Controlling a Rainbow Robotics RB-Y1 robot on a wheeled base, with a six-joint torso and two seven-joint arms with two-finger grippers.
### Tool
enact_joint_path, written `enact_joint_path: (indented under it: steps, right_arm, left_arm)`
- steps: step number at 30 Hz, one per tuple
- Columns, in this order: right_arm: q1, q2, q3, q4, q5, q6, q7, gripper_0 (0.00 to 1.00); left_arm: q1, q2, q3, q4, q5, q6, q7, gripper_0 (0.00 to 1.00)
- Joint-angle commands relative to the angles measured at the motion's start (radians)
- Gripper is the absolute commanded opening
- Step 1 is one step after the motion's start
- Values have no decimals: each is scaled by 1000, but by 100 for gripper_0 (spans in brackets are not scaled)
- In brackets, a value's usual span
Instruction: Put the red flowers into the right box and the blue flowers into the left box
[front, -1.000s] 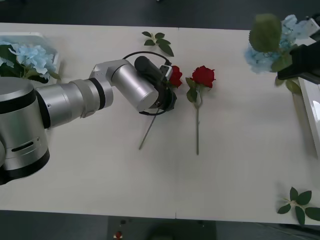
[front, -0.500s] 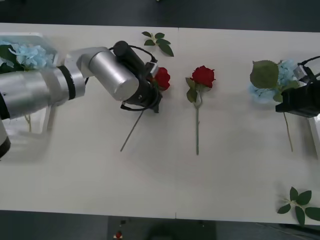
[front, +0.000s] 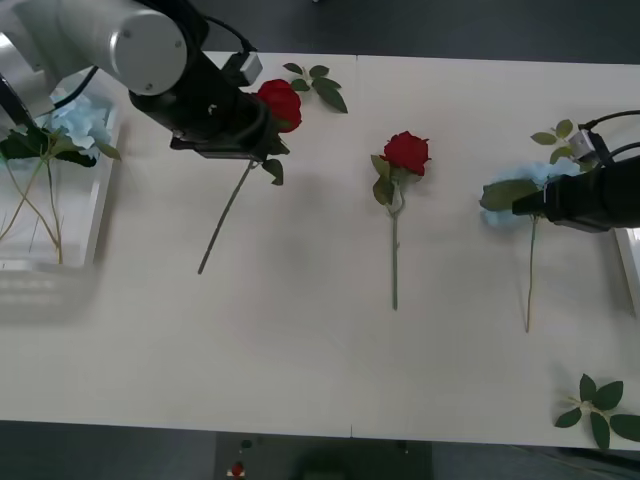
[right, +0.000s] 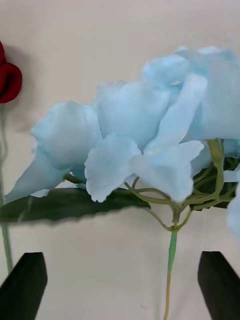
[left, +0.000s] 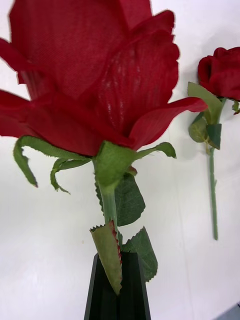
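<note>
My left gripper (front: 258, 135) is shut on the stem of a red flower (front: 280, 103), held above the far left part of the table with the stem hanging down. In the left wrist view the black fingers (left: 119, 292) clamp that stem just under the bloom (left: 95, 75). A second red flower (front: 407, 152) lies flat mid-table. A blue flower (front: 515, 188) lies at the right; my right gripper (front: 520, 207) is at its head, open, with a finger either side of the stem (right: 171, 250). The left box (front: 60, 262) holds blue flowers (front: 75, 115). The right box (front: 630, 262) shows as a rim sliver.
A green leaf sprig (front: 320, 84) lies at the far edge just beyond the held rose. Another sprig (front: 600, 405) lies at the near right corner. The near half of the table has open room.
My left arm has swung back and to the left, lifting the red rose off the table. My right arm has brought the blue flower down onto the table and now stands open around it.
</note>
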Motion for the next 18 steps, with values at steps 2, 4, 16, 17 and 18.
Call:
enact_joint_path:
  steps: [2, 4, 16, 17, 18]
  right_arm:
    - [-12, -108, -82, -102, -79, 96, 15, 97]
    - [-12, -149, -142, -129, -145, 180, 11, 97]
    - [-10, -191, -330, -185, -473, 387, 15, 97]
    - [-10, -183, -330, -186, -486, 409, 18, 97]
    - [-10, -174, -330, -188, -495, 426, 22, 97]
  left_arm:
    - [-16, 108, 41, -33, 101, 50, -117, 0]
    - [-8, 140, 61, -31, 147, 63, -155, 0]
    - [207, 150, 519, -12, 342, 214, -423, 0]
    - [225, 135, 573, -10, 361, 225, -446, 0]
    - [240, 124, 610, -12, 374, 231, -465, 0]
